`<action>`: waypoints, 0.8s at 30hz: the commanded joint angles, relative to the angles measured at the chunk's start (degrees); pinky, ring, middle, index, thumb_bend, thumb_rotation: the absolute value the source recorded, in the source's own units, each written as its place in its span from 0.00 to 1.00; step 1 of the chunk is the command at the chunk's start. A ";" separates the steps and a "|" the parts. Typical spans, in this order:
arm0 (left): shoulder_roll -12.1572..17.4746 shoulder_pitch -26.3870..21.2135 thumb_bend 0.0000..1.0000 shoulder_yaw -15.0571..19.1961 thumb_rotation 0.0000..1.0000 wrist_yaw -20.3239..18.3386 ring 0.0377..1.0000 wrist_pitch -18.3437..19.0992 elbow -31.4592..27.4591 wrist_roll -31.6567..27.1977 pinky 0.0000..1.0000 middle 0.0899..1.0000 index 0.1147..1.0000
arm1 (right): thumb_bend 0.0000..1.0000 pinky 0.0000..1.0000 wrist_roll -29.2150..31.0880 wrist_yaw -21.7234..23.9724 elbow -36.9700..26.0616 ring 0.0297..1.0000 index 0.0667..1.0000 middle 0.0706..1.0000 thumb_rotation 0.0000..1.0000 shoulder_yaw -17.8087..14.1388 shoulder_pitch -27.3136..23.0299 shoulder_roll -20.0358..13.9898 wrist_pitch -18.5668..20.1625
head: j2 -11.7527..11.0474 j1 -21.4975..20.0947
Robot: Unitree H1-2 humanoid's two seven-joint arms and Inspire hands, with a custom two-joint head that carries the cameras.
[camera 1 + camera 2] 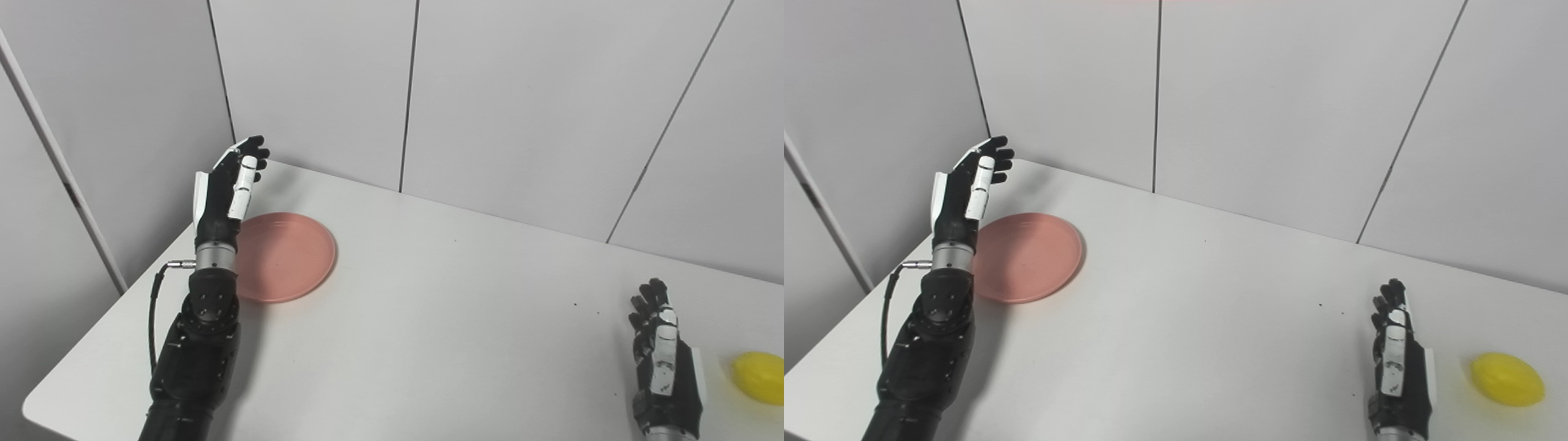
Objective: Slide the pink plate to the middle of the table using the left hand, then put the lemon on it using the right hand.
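A pink plate (288,254) lies flat on the white table near its far left corner. My left hand (226,187) is raised just above the plate's left rim, palm turned sideways, fingers apart and holding nothing. A yellow lemon (1508,379) rests on the table at the near right. My right hand (1396,361) stands open on edge a short way left of the lemon, not touching it.
The white table (453,318) has a rounded near left corner and ends at grey wall panels behind. A few small dark specks lie on the table to the left of the right hand.
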 commanded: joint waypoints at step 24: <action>3.18 -2.86 0.40 4.08 1.00 1.32 0.75 -6.03 15.55 -7.53 0.74 0.73 0.72 | 0.70 1.00 0.14 0.81 1.42 0.96 0.95 0.95 1.00 -0.34 0.86 -0.16 -2.68 | -0.30 0.01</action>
